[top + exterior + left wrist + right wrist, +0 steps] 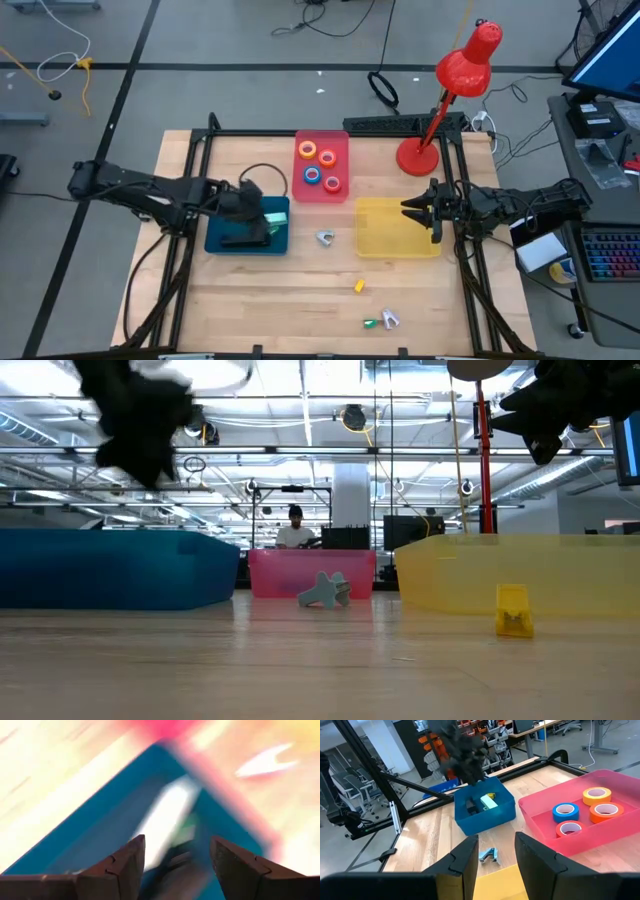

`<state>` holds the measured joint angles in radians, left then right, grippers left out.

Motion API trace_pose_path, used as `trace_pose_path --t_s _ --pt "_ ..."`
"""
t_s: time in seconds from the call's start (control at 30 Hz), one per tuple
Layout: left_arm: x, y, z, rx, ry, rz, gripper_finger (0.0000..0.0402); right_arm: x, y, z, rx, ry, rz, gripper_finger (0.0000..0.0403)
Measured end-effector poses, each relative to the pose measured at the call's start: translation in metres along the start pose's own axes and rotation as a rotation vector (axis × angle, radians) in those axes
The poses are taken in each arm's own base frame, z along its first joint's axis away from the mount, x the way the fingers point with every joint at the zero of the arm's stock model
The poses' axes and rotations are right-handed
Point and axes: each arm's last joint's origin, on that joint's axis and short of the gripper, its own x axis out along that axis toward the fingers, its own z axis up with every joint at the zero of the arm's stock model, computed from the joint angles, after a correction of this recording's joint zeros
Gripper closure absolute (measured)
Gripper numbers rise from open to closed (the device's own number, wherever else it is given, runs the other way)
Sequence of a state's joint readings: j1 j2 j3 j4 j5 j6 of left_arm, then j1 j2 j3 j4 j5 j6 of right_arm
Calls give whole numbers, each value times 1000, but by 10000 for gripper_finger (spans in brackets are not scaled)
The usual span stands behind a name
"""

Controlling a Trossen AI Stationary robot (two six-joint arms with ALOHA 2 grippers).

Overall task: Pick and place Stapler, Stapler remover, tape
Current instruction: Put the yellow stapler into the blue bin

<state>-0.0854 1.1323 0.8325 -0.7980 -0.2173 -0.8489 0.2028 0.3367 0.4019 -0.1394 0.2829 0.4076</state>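
My left gripper (pixel 177 842) hangs open above the blue tray (pixel 225 238), touching nothing. In that tray lie a light green stapler (pixel 488 801) and a black stapler (pixel 471 806). Several tape rolls (pixel 320 166), blue, orange, red and yellow, lie flat in the pink tray (pixel 322 195). A grey-blue stapler remover (pixel 325 237) lies on the wood between the trays. My right gripper (pixel 496 842) waits open and level over the right side of the yellow tray (pixel 385 240), with nothing between its fingers.
A red desk lamp (pixel 440 110) stands at the table's far right corner. A small yellow piece (pixel 359 286) and a green and a silver one (pixel 383 321) lie near the front edge. Black frame rails (pixel 185 240) run along both sides of the table.
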Motion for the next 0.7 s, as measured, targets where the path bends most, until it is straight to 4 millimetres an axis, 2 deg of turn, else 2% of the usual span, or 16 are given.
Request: trace_pose_path --t_s 0.17,0.3,0.37,0.53,0.7 --pt "-25 -56 21 115 -217 -269 183 0 0 0 0 0 0 280" --pt "-24 -101 24 211 -295 -316 183 0 0 0 0 0 0 280" --pt "-17 -125 24 267 -293 -310 183 0 0 0 0 0 0 280" --pt "18 -181 25 437 -232 -280 183 0 0 0 0 0 0 280" --pt "55 -215 32 558 -156 -217 183 0 0 0 0 0 1 280"
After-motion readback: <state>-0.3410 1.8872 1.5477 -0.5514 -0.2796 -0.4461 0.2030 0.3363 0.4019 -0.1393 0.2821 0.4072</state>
